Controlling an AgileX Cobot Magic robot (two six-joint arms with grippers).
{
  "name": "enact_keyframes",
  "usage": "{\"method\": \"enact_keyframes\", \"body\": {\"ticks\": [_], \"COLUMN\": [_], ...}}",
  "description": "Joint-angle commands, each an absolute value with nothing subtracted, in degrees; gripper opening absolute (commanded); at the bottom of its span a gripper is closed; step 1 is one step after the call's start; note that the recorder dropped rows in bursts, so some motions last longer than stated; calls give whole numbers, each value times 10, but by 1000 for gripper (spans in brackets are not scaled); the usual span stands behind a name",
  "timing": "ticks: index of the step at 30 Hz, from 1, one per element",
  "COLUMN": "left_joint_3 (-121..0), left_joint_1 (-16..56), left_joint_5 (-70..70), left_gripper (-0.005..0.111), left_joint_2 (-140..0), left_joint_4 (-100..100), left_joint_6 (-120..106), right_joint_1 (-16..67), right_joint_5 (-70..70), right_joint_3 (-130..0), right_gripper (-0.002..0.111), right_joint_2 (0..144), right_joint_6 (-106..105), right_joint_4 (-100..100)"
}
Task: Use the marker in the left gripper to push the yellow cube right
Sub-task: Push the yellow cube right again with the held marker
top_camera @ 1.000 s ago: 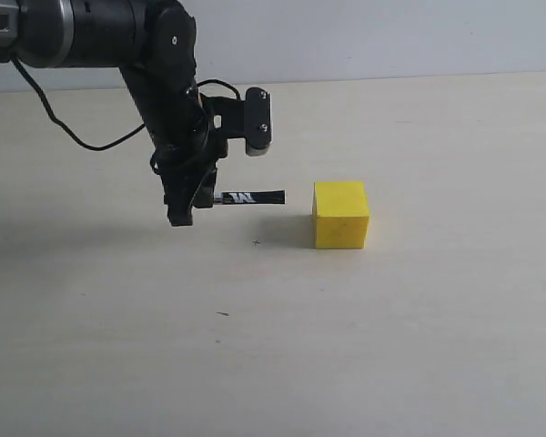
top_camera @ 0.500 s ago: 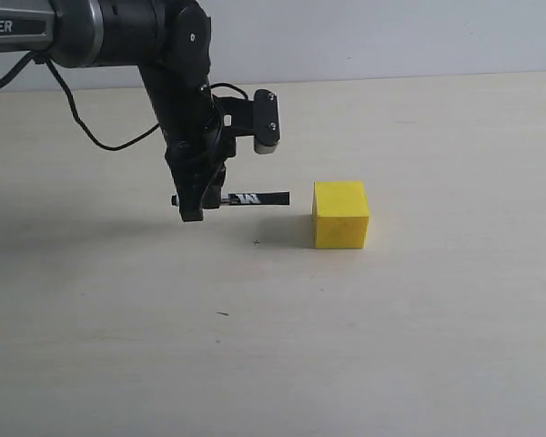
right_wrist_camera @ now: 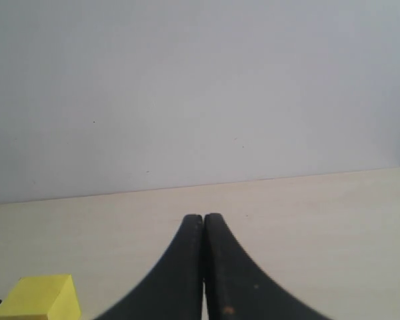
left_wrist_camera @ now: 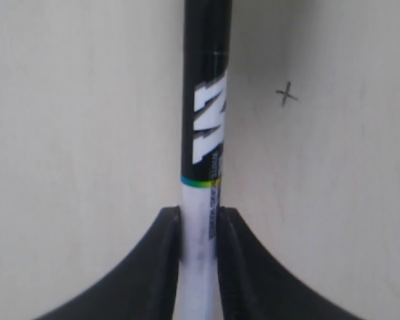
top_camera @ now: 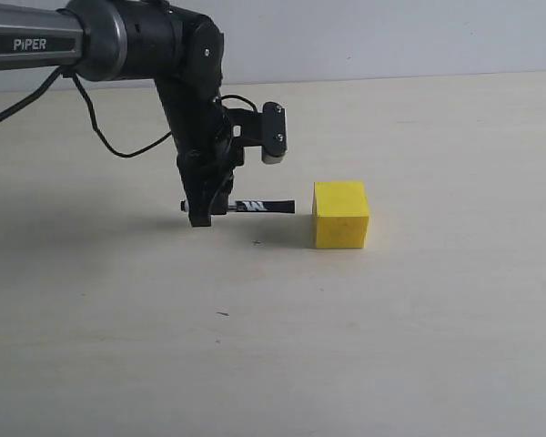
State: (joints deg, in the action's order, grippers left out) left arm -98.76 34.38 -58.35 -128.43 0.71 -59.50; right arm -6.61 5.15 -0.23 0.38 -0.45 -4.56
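Left end effector [left_wrist_camera: 200, 219] grips marker [left_wrist_camera: 203, 120]; exterior and right wrist views show yellow cube [top_camera: 341, 214] apart.

Left arm [top_camera: 100, 41] reaches in and bends down; left gripper [top_camera: 201, 216] pinches the marker [top_camera: 264, 207]; right gripper [right_wrist_camera: 203, 223] has fingers pressed together

Tabletop [top_camera: 419, 346]: pale cream, matte, faint wood-like grain, fills most of the exterior view. Wall [top_camera: 391, 36] behind it: plain light grey, meets the tabletop's far edge in a straight line. Small pen-drawn cross [top_camera: 257, 242] on the tabletop near the middle of the exterior view; the left wrist view shows it sharper as a thin x [left_wrist_camera: 287, 95]. Short dark dash [top_camera: 222, 314] nearer the camera and slightly left of the cross, well apart from it. Soft grey shadow [top_camera: 73, 232] on the tabletop's left part. Right wrist view: same wall [right_wrist_camera: 200, 87] with a few tiny dark specks [right_wrist_camera: 94, 122], a tabletop strip [right_wrist_camera: 320, 213] below.
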Motion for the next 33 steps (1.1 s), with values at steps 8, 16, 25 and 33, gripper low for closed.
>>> {"method": "enact_keyframes", "body": {"ticks": [8, 16, 25, 33], "left_joint_3": [-1025, -1028, -1028, -1078], "left_joint_1": [409, 371, 386, 429], "left_joint_5": [-575, -601, -565, -594], "left_gripper": [0, 0, 0, 0], "left_joint_2": [-1295, -1294, -1295, -1326], "left_joint_4": [15, 11, 15, 33], "left_joint_6": [-630, -608, -602, -578], "right_joint_1": [-70, -70, -70, -70], "right_joint_5": [50, 50, 50, 50], "right_joint_3": [0, 0, 0, 0], "right_gripper": [0, 0, 0, 0], "right_joint_2": [0, 0, 0, 0], "right_joint_6": [-4, -4, -4, -4], "right_joint_4": [-44, -44, -44, -45]}}
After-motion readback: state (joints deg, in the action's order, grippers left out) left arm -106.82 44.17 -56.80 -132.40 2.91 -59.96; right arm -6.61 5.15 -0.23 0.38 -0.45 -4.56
